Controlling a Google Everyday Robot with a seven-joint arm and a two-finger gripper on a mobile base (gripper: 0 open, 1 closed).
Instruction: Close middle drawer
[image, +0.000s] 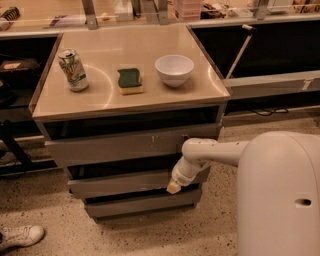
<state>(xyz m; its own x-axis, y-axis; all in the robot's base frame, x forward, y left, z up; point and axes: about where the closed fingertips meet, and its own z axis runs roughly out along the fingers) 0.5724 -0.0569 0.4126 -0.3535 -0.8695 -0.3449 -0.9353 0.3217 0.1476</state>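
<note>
The middle drawer (120, 183) is a wide grey panel with no handle in the grey cabinet, and it sticks out a little from the cabinet body. My gripper (173, 187) is at the right end of this drawer front, on the end of my white arm (210, 152), and its tip touches or nearly touches the panel. The arm reaches in from my body at the right.
The top drawer (110, 147), with white chipped scratches, sticks out further above. The narrower bottom drawer (140, 204) lies below. On the cabinet top (125, 50) stand a can (73, 69), a green sponge (130, 80) and a white bowl (174, 69). A white shoe (20, 236) is on the floor at left.
</note>
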